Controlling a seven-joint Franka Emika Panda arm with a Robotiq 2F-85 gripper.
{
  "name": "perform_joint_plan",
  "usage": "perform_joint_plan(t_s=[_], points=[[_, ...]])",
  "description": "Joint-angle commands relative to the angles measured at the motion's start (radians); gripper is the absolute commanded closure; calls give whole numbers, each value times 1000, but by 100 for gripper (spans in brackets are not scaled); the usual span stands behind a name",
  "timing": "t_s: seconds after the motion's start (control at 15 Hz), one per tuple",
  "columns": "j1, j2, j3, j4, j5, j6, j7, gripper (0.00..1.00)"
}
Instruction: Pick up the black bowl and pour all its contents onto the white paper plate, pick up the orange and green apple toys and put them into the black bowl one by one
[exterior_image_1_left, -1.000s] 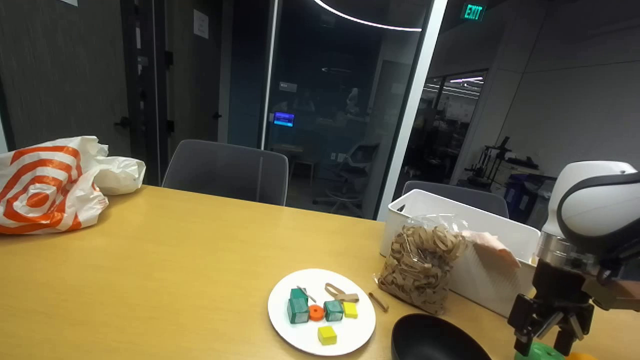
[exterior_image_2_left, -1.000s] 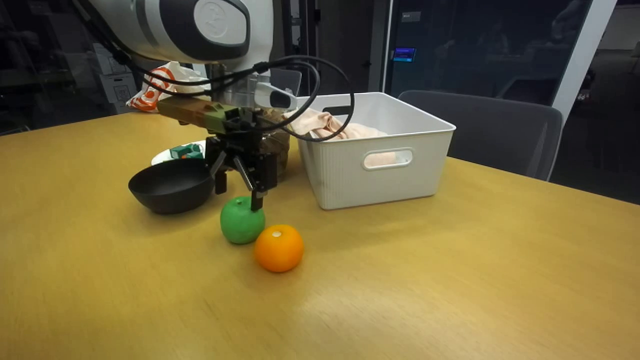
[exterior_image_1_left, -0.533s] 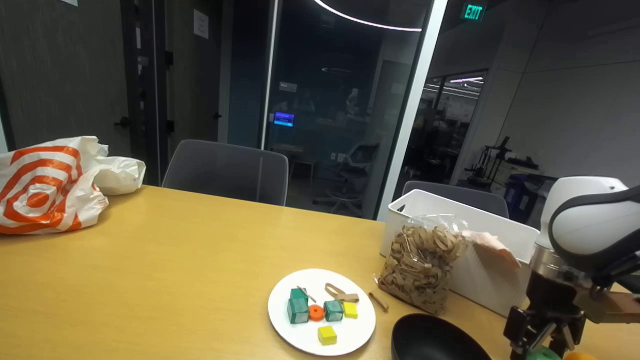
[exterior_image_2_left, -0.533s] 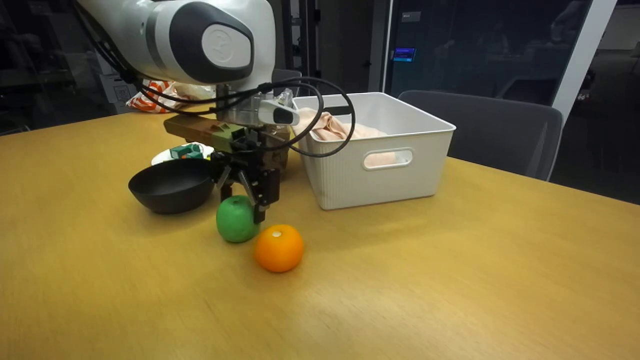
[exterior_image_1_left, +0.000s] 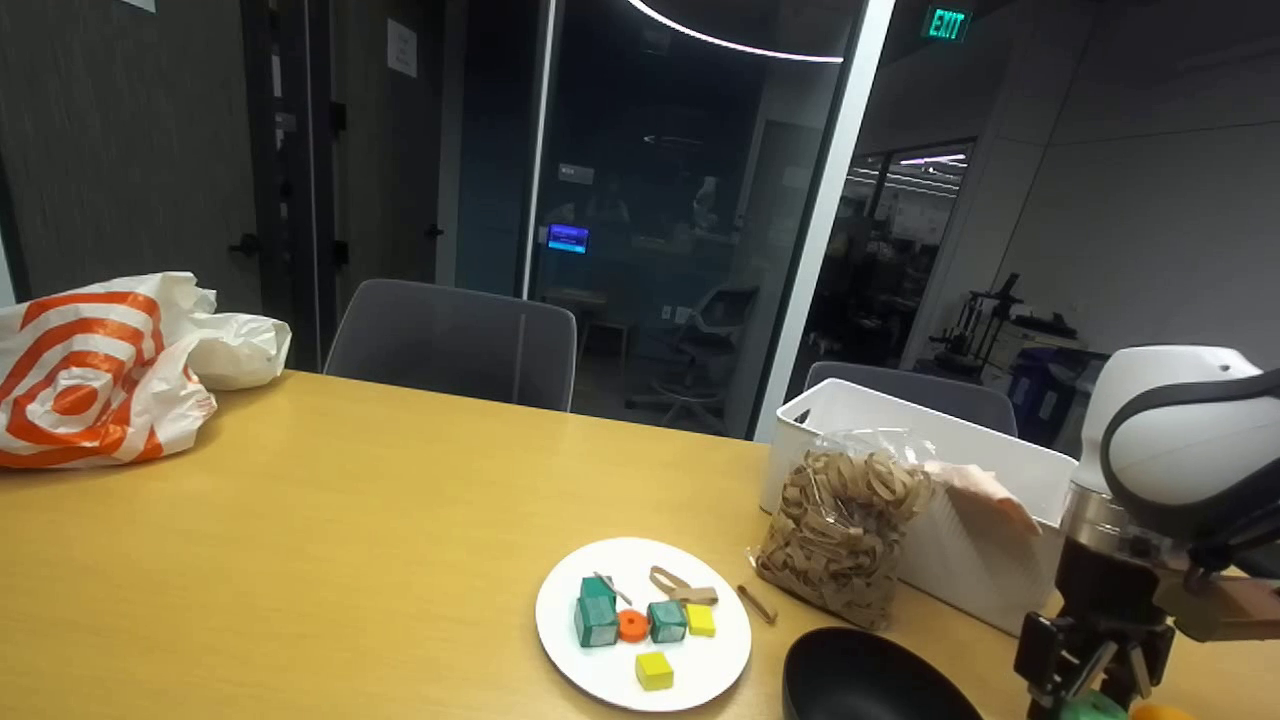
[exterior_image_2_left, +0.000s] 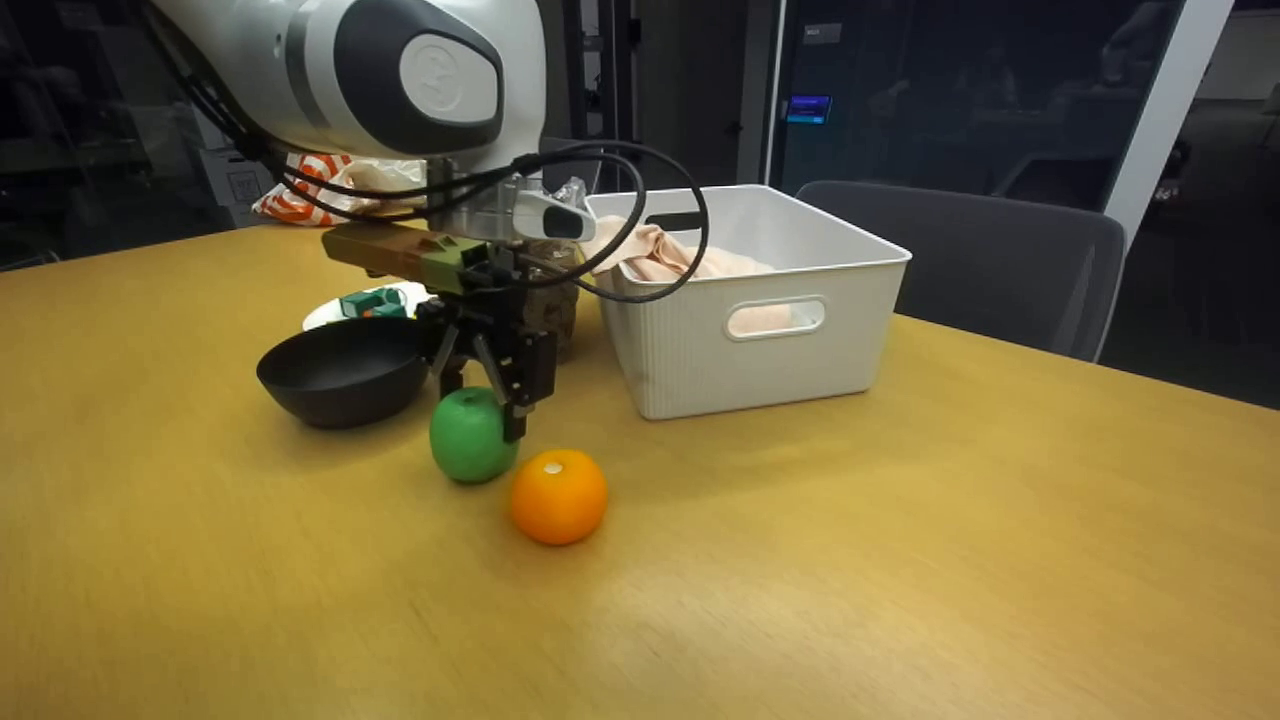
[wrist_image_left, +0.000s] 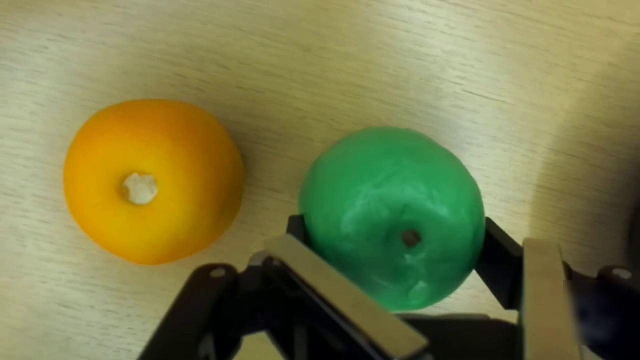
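Observation:
The green apple toy (exterior_image_2_left: 468, 440) is between my gripper's fingers (exterior_image_2_left: 483, 407), low over the table. In the wrist view both fingertips (wrist_image_left: 395, 235) press on opposite sides of the apple (wrist_image_left: 392, 200). The orange toy (exterior_image_2_left: 558, 500) sits on the table beside it, and shows left of the apple in the wrist view (wrist_image_left: 155, 225). The black bowl (exterior_image_2_left: 335, 395) stands upright behind the apple; its visible inside looks bare in an exterior view (exterior_image_1_left: 870, 680). The white paper plate (exterior_image_1_left: 605, 675) bears yellow pieces (exterior_image_1_left: 654, 671), teal-green blocks (exterior_image_1_left: 597, 622), an orange ring and brown strips.
A white bin (exterior_image_2_left: 760, 370) with a pink cloth (exterior_image_2_left: 700, 262) stands behind the gripper. A clear bag of brown strips (exterior_image_1_left: 845, 530) leans by it, near the bowl. One loose strip (exterior_image_1_left: 757, 604) lies beside the plate. A white-and-orange bag (exterior_image_1_left: 100, 380) lies at the far side.
My gripper came down around the apple and shut on it, shifting it slightly towards the bowl. Since half a second ago, gripper and apple have risen a little together. The orange has not moved.

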Motion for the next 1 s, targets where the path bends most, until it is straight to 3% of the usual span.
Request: perform_joint_plan(t_s=[0.0,0.47,0.93], points=[[22,-104,24,-17,10,-17,-24,44],[124,-220,109,-14,22,4,-45,44],[201,-151,209,-18,-29,121,-9,44]])
